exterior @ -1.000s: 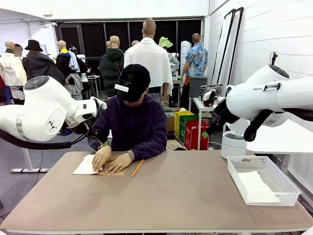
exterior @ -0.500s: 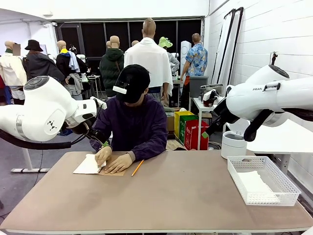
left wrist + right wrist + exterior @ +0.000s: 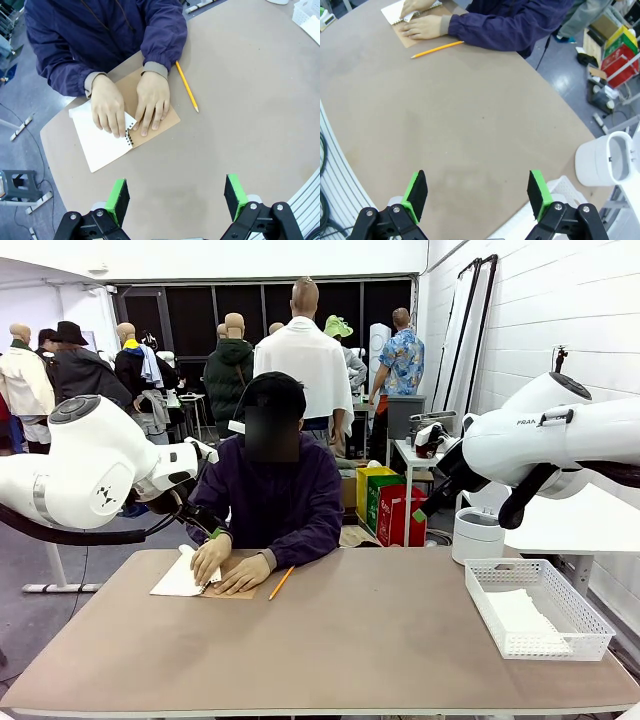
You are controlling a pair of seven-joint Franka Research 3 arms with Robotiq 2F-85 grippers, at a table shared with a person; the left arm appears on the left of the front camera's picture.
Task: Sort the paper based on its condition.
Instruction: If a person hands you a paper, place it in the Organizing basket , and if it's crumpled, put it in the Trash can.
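Your left gripper (image 3: pixel 177 194) hangs jaws wide apart over bare table, short of the thin white paper sheet (image 3: pixel 100 145) a person's hand (image 3: pixel 107 106) pins on the brown-covered spiral notebook (image 3: pixel 167 116), more white sheets (image 3: pixel 520 618) lie in the white mesh basket (image 3: pixel 560 648), and your right gripper (image 3: pixel 477 192) gapes empty.

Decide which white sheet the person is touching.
The sheet at the notebook, under the person's hand; the other sheet lies untouched in the basket.

table (image 3: pixel 350 640): matt, smooth | paper (image 3: pixel 97 145): matt white | basket (image 3: pixel 550 648): plastic mesh
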